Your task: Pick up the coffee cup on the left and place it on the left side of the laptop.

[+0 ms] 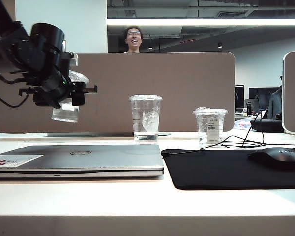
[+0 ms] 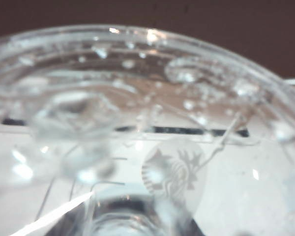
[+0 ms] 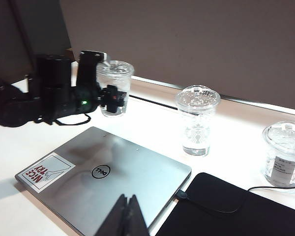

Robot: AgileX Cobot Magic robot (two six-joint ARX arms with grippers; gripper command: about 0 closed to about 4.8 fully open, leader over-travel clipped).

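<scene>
Coffee cup (image 1: 66, 109) above white table (image 1: 137, 196)

Left wrist view: coffee cup (image 2: 137, 123) blurred, edges cropped.

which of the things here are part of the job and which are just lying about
Part of the job:
- tall clear plastic coffee cup with lid, held off the table by the left gripper
- thin silver-grey Dell laptop, closed

Just lying about:
- other tall clear cup with mermaid logo
- short clear cup with white label
- black mouse mat
- black mouse
- right gripper, shut, idle over the laptop
</scene>
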